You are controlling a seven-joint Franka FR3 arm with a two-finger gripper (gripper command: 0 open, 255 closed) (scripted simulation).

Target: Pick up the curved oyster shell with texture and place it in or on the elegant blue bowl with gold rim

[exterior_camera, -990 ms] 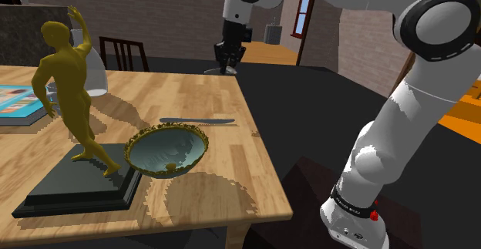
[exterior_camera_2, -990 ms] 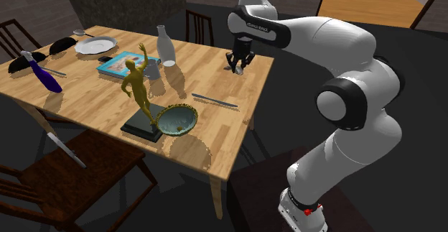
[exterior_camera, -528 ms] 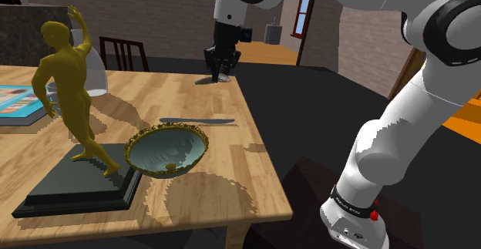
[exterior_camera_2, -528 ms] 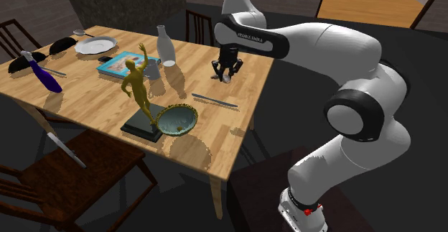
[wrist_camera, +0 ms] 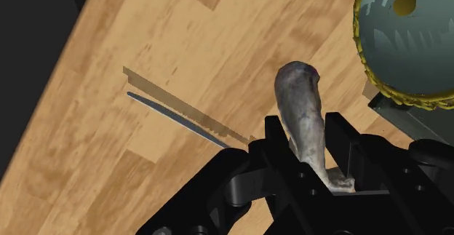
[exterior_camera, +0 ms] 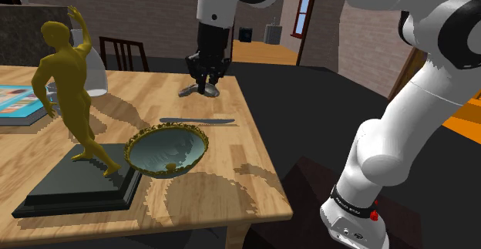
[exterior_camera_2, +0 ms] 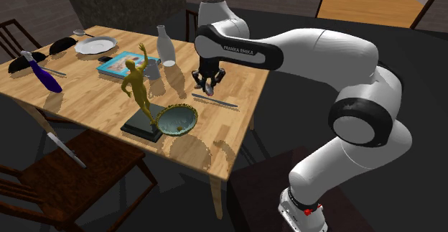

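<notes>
**Wooden table (exterior_camera: 223, 143): oyster shell (wrist_camera: 300, 113) held, bowl (exterior_camera: 166, 149) past the knife (exterior_camera: 196, 121)**

The oyster shell is clasped between the narrowed fingers of the gripper (exterior_camera: 203, 88), over the table. The bowl is found beyond the knife, toward the shoulder view's lower left.

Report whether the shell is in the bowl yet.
Out. The gripper clasps the shell between its fingers, apart from the bowl.

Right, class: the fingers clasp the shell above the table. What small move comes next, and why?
Probably carry the shell, clasped in the fingers, over the knife toward the bowl: it hangs short of the bowl's rim, so releasing now would likely miss.
</notes>
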